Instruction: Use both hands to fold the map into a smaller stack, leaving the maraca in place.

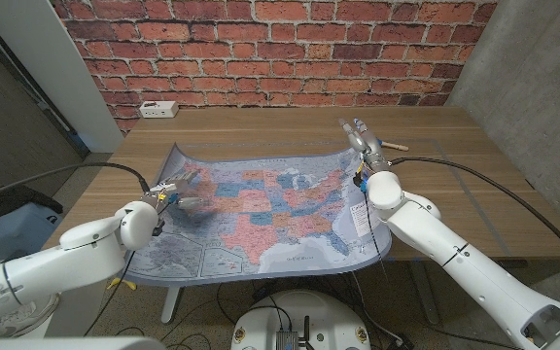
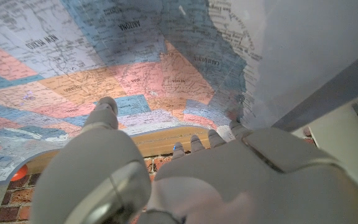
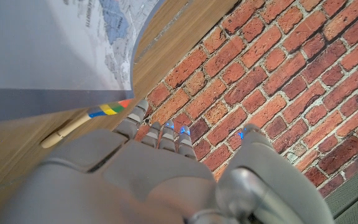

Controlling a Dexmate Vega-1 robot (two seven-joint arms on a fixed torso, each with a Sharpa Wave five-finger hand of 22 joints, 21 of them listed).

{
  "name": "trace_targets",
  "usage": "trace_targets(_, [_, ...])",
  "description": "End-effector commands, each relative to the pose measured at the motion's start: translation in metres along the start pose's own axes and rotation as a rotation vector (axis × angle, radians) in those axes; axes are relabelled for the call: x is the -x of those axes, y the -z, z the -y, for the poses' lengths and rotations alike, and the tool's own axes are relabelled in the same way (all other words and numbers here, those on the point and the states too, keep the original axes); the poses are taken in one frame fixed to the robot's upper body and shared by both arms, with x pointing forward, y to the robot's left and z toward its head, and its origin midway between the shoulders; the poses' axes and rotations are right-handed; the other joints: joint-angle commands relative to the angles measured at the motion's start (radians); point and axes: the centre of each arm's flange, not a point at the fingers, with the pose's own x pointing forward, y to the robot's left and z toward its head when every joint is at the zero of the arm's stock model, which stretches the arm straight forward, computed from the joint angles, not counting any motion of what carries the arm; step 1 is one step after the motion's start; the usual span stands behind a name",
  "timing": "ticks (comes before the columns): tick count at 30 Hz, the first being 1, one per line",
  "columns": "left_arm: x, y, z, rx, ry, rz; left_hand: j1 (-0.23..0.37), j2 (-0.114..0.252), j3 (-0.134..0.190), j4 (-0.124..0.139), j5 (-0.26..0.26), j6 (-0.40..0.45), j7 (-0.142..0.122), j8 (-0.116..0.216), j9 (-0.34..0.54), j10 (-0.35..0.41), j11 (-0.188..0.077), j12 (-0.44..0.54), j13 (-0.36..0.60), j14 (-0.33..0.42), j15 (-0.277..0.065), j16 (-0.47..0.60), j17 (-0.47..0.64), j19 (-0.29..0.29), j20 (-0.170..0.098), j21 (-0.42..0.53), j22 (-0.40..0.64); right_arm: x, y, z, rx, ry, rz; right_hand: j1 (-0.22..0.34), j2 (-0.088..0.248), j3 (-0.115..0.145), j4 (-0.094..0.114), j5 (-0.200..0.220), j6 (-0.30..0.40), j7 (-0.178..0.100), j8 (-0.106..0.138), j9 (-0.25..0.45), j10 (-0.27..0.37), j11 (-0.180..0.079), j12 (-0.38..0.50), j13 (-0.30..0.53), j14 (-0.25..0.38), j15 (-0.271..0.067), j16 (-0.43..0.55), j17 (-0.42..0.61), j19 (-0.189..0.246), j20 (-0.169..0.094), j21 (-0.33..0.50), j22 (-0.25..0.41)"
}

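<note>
Map [image 1: 261,209] overhangs the near table [image 1: 455,209] edge; maraca [image 1: 382,146] perhaps touching.

- The head view looked down from above over the table [image 1: 455,209] toward the brick wall [image 1: 261,49].
- Both wrist views sat close behind their hands — sharing the map [image 2: 135,68] and wall.

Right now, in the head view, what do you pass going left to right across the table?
Left hand over the map's left part → map → right hand at the map's far right corner → maraca.
</note>
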Motion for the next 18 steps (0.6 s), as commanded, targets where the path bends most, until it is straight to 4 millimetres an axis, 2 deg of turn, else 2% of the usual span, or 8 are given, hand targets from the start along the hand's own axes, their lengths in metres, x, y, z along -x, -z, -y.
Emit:
trace_targets(1, [-0.029,0.023,0.029,0.189,-0.011,0.032,-0.015,0.004,-0.008,0.006,0.001,-0.14,0.002,-0.003,0.004,-0.155,0.007,-0.001,0.002,-0.146,0.006,0.001,0.005,-0.051,-0.007,0.002,0.002,0.017,0.004,0.005,0.193,0.151,-0.148,0.022,0.005,0.009,-0.015,-0.005,0.003,-0.006,0.0,0.006,0.005,-0.006,0.0,0.005,0.002,-0.001,0.001,0.003,0.004,0.005,0.001,0.003])
trace_targets(6, [-0.042,0.023,0.04,0.222,0.034,0.046,-0.028,0.008,-0.016,0.014,0.0,-0.143,-0.002,0.002,0.004,-0.145,0.005,0.008,0.002,-0.137,-0.006,0.009,0.005,-0.041,-0.012,0.011,0.003,0.023,0.002,0.009,0.261,0.218,-0.193,0.043,0.007,0.018,-0.03,-0.011,0.004,-0.002,0.002,0.006,0.006,-0.007,-0.001,0.005,0.008,-0.003,0.003,0.003,0.007,0.013,0.002,0.003])
trace_targets(10, [-0.05,0.025,0.049,0.239,0.068,0.049,-0.033,0.012,-0.019,0.017,0.0,-0.14,-0.003,0.006,0.003,-0.142,0.005,0.011,0.002,-0.132,-0.011,0.011,0.005,-0.026,-0.015,0.019,0.003,0.026,0.0,0.013,0.312,0.244,-0.244,0.072,-0.004,0.025,-0.056,-0.02,0.004,-0.002,0.004,0.007,0.004,-0.004,-0.002,0.005,0.012,-0.001,0.003,0.003,0.013,0.031,0.004,0.003])
trace_targets(13, [-0.055,0.026,0.055,0.254,0.087,0.043,-0.034,0.014,-0.021,0.019,0.0,-0.14,-0.003,0.007,0.003,-0.139,0.005,0.013,0.002,-0.13,-0.012,0.012,0.004,-0.019,-0.015,0.022,0.002,0.027,-0.003,0.015,0.348,0.245,-0.291,0.098,-0.024,0.027,-0.083,-0.034,0.006,0.005,0.005,0.007,0.003,-0.001,-0.003,0.006,0.035,0.016,0.01,0.003,0.043,0.058,0.014,0.003])
trace_targets(15, [-0.056,0.027,0.058,0.258,0.096,0.043,-0.035,0.016,-0.022,0.019,0.001,-0.139,-0.004,0.008,0.003,-0.139,0.005,0.014,0.002,-0.129,-0.014,0.012,0.004,-0.014,-0.017,0.024,0.002,0.027,-0.006,0.016,0.375,0.22,-0.346,0.107,-0.05,0.018,-0.099,-0.048,0.027,0.016,0.01,0.008,0.015,0.004,0.001,0.006,0.087,0.032,0.025,0.005,0.077,0.074,0.022,0.004])
trace_targets(18, [-0.059,0.027,0.06,0.259,0.102,0.034,-0.036,0.018,-0.022,0.02,0.001,-0.14,-0.004,0.009,0.003,-0.139,0.005,0.014,0.002,-0.129,-0.015,0.012,0.004,-0.012,-0.02,0.025,0.002,0.023,-0.009,0.017,0.397,0.184,-0.423,0.104,-0.066,0.008,-0.104,-0.058,0.061,0.031,0.018,0.009,0.046,0.005,0.009,0.007,0.124,0.04,0.033,0.006,0.106,0.082,0.028,0.005])
